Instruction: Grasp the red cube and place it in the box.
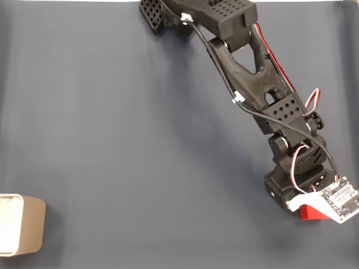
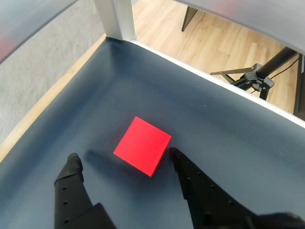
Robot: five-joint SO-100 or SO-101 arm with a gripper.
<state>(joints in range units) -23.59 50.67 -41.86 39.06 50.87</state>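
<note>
Dark mat [image 2: 228, 138], red cube [image 2: 142, 145] between spread tool [image 2: 123, 159] fingers

1. The red cube [image 2: 142, 145] looks smooth and matt.
2. The gripper [image 2: 124, 162] is matt black plastic, finely ridged.
3. The table [image 1: 112, 140] carries a matt dark-blue covering.
4. The floor [image 2: 214, 43] looks wooden.

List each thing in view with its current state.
red cube: on the mat, ungrasped, between the open fingers.
box: upright, open-topped, nothing visible inside, at the fixed view's lower left.
gripper: open, straddling the cube.
</note>
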